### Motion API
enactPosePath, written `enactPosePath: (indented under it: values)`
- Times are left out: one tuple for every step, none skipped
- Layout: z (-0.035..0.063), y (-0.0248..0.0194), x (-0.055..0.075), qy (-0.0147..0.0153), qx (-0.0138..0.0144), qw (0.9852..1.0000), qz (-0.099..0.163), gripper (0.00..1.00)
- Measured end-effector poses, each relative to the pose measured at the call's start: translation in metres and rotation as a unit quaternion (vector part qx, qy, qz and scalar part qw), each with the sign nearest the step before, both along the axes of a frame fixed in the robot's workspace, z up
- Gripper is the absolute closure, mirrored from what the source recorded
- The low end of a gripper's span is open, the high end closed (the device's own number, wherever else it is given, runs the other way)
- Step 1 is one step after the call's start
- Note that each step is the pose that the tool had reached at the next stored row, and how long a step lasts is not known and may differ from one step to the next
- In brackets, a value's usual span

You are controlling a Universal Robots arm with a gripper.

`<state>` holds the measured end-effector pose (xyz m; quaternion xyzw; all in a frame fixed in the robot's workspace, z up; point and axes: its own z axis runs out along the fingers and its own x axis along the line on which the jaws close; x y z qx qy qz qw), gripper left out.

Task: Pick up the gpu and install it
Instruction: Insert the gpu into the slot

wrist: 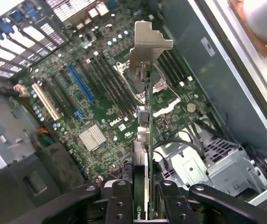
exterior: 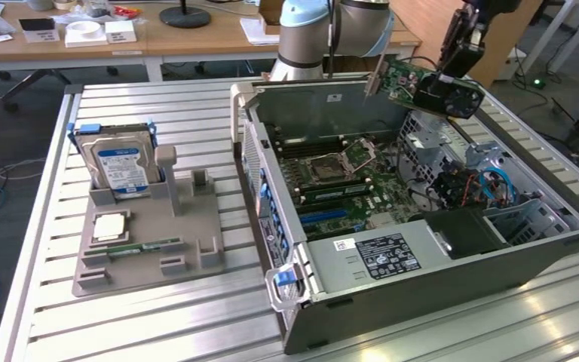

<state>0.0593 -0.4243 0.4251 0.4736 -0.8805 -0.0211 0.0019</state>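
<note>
The gpu [exterior: 422,84] hangs tilted in the air over the far exterior-view right corner of the open computer case [exterior: 421,264]. It has a green board, a black fan side and a silver bracket. My gripper [exterior: 451,69] is shut on it from above. In the wrist view the gpu [wrist: 145,135] shows edge-on between my two black fingers [wrist: 119,200], with my gripper [wrist: 145,198] closed on it. Its bracket end points away over the motherboard [wrist: 100,93]. A blue slot [wrist: 80,83] lies on the board, apart from the card.
A grey holder tray [exterior: 148,264] stands at the exterior view's left on the slatted metal table [exterior: 118,332]. It carries a silver hard drive [exterior: 118,162], a processor [exterior: 108,226] and a memory stick [exterior: 148,246]. Cables and a drive cage [exterior: 481,181] crowd the case's exterior-view right side.
</note>
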Motion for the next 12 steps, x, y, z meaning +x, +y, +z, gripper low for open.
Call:
enactPosePath:
  values:
    - [0.0,0.0,0.0,0.0,0.0,1.0,0.01,0.74]
    - [-0.0001,0.0,0.0,0.0,0.0,0.9998,0.019,0.74]
    - [-0.0001,0.0,0.0,0.0,0.0,0.9996,0.028,0.74]
    - [-0.0001,0.0,0.0,0.0,0.0,0.9993,0.037,0.74]
    - [-0.0002,0.0,0.0,0.0,0.0,0.999,0.046,0.74]
    - [-0.0002,0.0,0.0,0.0,0.0,0.9985,0.055,0.74]
    - [-0.0003,0.0,0.0,0.0,0.0,0.998,0.063,0.74]
    - [-0.0003,0.0,0.0,0.0,0.0,0.9973,0.073,0.74]
    - [-0.0003,0.0,0.0,0.0,0.0,0.9966,0.082,0.74]
    - [-0.0004,0.0,0.0,0.0,0.0,0.9958,0.091,0.74]
    - [-0.0004,0.0,0.0,0.0,0.0,0.995,0.1,0.74]
    - [-0.0005,0.0,0.0,0.0,0.0,0.994,0.109,0.74]
